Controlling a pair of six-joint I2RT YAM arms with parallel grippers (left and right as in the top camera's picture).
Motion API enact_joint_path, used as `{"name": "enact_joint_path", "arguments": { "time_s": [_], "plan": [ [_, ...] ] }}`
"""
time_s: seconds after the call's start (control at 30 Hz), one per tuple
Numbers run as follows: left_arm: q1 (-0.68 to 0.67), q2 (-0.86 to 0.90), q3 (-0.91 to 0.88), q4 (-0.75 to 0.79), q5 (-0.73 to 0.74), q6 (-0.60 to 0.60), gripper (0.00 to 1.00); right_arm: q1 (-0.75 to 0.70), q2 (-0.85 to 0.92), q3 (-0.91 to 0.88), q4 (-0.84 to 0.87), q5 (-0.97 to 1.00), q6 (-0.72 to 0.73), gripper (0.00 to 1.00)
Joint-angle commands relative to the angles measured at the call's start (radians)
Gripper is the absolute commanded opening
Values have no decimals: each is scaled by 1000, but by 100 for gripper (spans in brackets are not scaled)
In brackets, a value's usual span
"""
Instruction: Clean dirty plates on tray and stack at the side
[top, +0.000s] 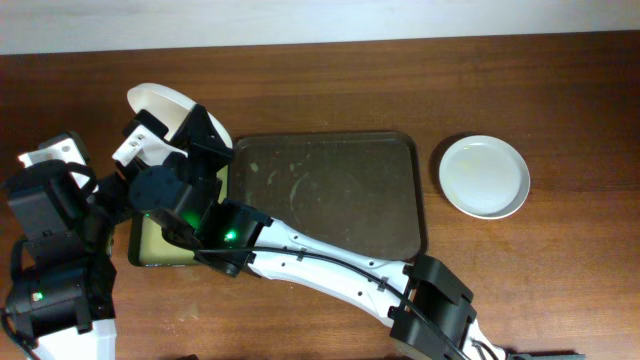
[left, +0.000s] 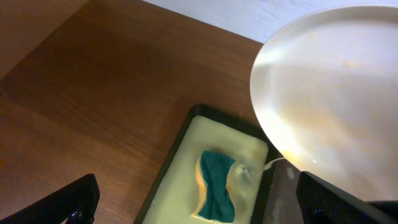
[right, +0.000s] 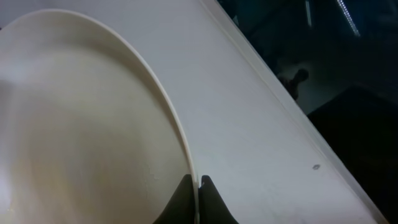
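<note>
Lying in the yellow-lined bin (left: 236, 140) beside the tray (top: 330, 190), sponge (left: 214, 186) seen only from left wrist, right gripper (right: 198, 193) pinching plate (right: 81, 124) rim, left gripper (left: 198, 178) spread wide

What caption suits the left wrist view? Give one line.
Tilted white plate raised near the teal sponge in the yellow-lined tray.

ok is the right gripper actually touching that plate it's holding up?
Touching. The right wrist view shows the right gripper closed on the plate: the rim runs straight into the jaws and is pinched there, with no gap visible on either side.
</note>
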Motion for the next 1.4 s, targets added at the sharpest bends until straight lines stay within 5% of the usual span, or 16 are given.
{"name": "enact_joint_path", "arguments": {
  "time_s": [0.0, 0.1, 0.13, 0.2, 0.37, 0.53, 0.7, 0.8, 0.97, 1.0, 1.03, 1.07, 1.1, 1.33, 1.37],
  "plan": [
    [-5, -3, 5, 10, 34, 5, 99, 31, -31, 17, -12, -2, -16, 4],
    [-5, -3, 5, 10, 35, 5, 99, -21, -31, 17, -344, -91, 552, 4],
    [-5, -3, 5, 10, 34, 5, 100, -62, -31, 17, -514, -287, 789, 4],
    [-5, -3, 5, 10, 34, 5, 100, -167, -31, 17, -655, -707, 1022, 4],
    [-5, -2, 5, 10, 35, 5, 99, -541, -65, 17, -819, -1494, 1050, 4],
    [-5, -3, 5, 10, 34, 5, 99, -1097, -69, 17, -1314, -1503, 920, 4],
    [-5, -3, 5, 10, 34, 5, 99, -1624, -69, 17, -1548, -1426, 794, 4],
    [-5, -3, 5, 10, 34, 5, 99, -1771, -68, -17, -1605, -1413, 794, 4],
    [-5, -3, 5, 10, 34, 5, 99, -1736, -68, -125, -1575, -1389, 768, 4],
    [-5, -3, 5, 10, 34, 5, 100, -1728, -68, -127, -1571, -1390, 767, 12],
    [-5, -3, 5, 10, 34, 5, 99, -1720, -68, -127, -1561, -1390, 768, 48],
    [-5, -3, 5, 10, 34, 5, 99, -1711, -68, -127, -1547, -1390, 768, 70],
    [-5, -3, 5, 10, 34, 5, 99, -1702, -68, -127, -1541, -1390, 767, 81],
    [-5, -3, 5, 10, 34, 5, 99, -1428, -68, -128, -1664, -1386, 675, 86],
    [-5, -3, 5, 10, 35, 5, 100, -1382, -68, -128, -1670, -1372, 671, 95]
  ]
}}
